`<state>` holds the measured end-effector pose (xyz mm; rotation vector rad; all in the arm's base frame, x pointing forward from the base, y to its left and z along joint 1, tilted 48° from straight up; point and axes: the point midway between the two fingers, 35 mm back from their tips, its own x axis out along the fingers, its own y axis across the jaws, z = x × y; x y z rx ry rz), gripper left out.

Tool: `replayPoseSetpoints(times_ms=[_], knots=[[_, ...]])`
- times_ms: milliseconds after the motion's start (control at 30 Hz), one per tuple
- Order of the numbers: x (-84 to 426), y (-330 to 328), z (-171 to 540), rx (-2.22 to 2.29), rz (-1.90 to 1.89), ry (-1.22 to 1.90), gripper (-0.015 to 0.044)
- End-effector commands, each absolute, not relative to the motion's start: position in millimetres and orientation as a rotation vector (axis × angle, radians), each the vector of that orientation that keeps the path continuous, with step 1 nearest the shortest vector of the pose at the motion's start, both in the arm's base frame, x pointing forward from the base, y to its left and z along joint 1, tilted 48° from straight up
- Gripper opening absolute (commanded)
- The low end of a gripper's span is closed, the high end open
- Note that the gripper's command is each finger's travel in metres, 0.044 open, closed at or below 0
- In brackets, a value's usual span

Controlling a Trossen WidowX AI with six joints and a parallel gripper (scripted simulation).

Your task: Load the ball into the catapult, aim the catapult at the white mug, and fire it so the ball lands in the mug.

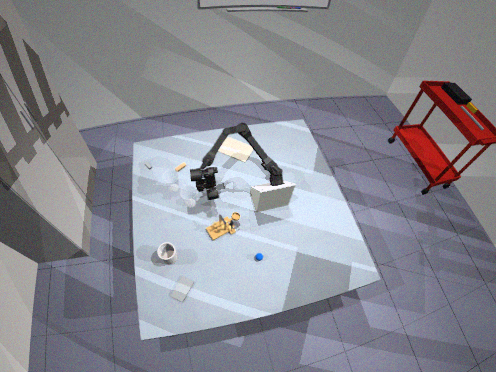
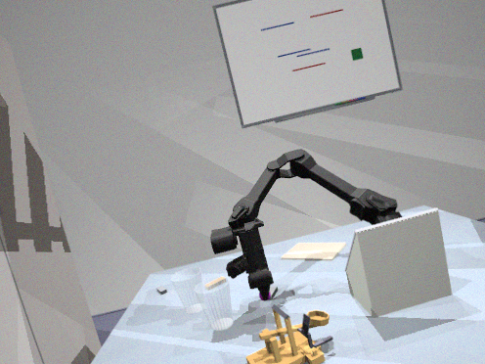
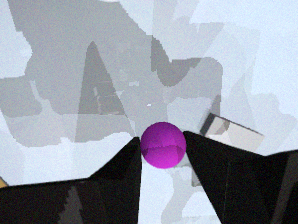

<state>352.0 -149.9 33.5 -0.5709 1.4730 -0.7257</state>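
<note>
A magenta ball (image 3: 163, 145) is pinched between the two black fingertips of my gripper (image 3: 161, 139) (image 2: 265, 295), which is shut on it close above the table. The orange catapult (image 1: 219, 230) (image 2: 293, 344) stands just in front of the gripper, its round cup (image 1: 236, 216) (image 2: 319, 318) toward the right; only a corner of it shows at the left edge of the wrist view. The white mug (image 1: 167, 252) stands upright at the front left in the top view. A blue ball (image 1: 259, 257) lies on the table to the right of the catapult.
Two clear ribbed cups (image 2: 187, 290) (image 2: 217, 308) stand left of the gripper. A grey easel-shaped stand (image 1: 273, 197) (image 2: 403, 266) is in front of the arm's base. A pale pad (image 1: 236, 149) (image 2: 314, 250), an orange block (image 1: 181, 167) and a grey card (image 1: 182, 288) also lie about.
</note>
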Motion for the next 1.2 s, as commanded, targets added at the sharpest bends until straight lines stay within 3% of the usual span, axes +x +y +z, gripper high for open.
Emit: replayPoseSetpoints(times_ms=[0, 500, 1167], knots=[[359.2, -130.5, 52.2, -0.564, -0.723, 1.460, 0.0000], [359.0, -78.4, 101.2, -0.569, -0.726, 1.462, 0.0000], [325.8, -2.8, -12.5, -0.666, -0.623, 1.733, 0.0000]])
